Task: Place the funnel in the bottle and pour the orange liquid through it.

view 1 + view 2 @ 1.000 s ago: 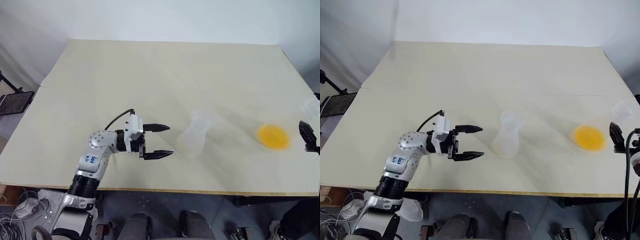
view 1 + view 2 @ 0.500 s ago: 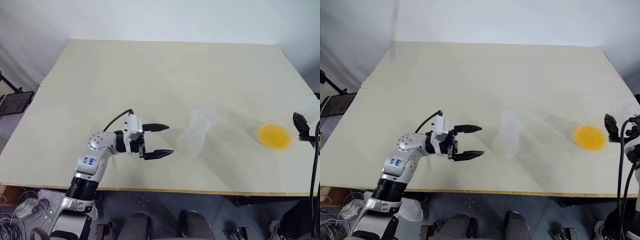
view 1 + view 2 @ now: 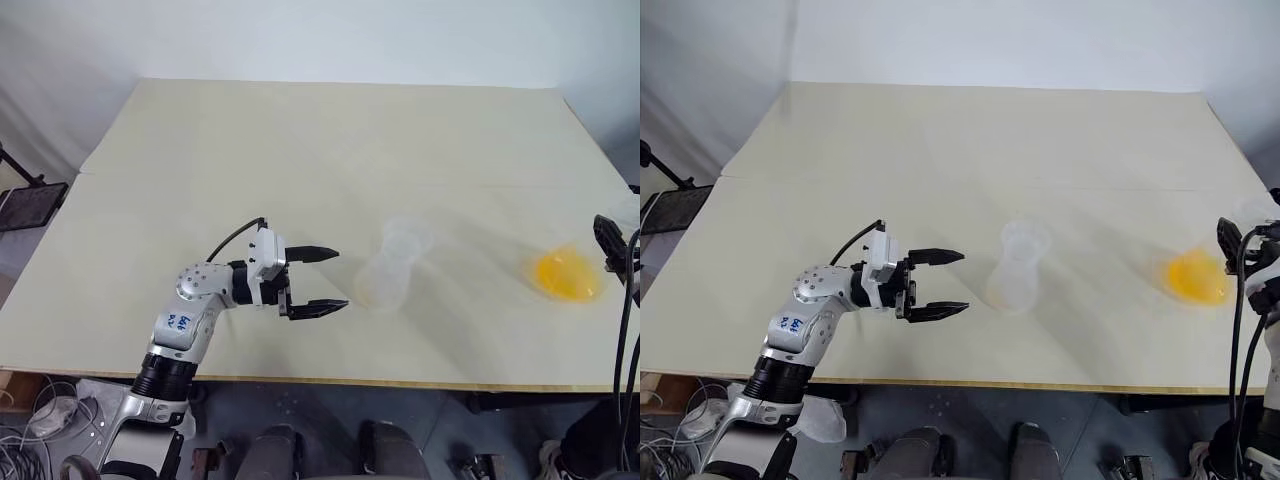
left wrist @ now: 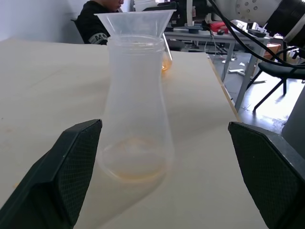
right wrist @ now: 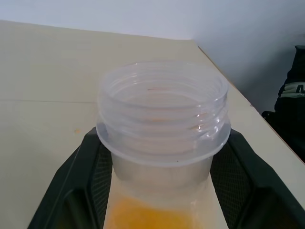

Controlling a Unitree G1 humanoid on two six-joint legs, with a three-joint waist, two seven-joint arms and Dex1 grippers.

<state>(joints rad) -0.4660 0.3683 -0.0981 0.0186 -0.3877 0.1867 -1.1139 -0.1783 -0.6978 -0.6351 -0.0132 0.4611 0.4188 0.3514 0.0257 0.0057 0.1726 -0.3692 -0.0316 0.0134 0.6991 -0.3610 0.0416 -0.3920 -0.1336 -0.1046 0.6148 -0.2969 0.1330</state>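
Clear plastic, the bottle [image 4: 136, 109] stands upright on the table [image 3: 300, 150] with the funnel [image 4: 135, 21] seated in its neck, just ahead of the left gripper [image 3: 318, 281], whose 2 fingers gape apart. Near the table's right edge, the right gripper [image 5: 157, 176] clamps a jar [image 5: 163, 124] (threaded mouth) holding the orange liquid [image 3: 565, 274].

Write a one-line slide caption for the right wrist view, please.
Right gripper shut on the neck of the clear vessel holding orange liquid, above the table.

Bright, even light; shadows perhaps faintly soft.
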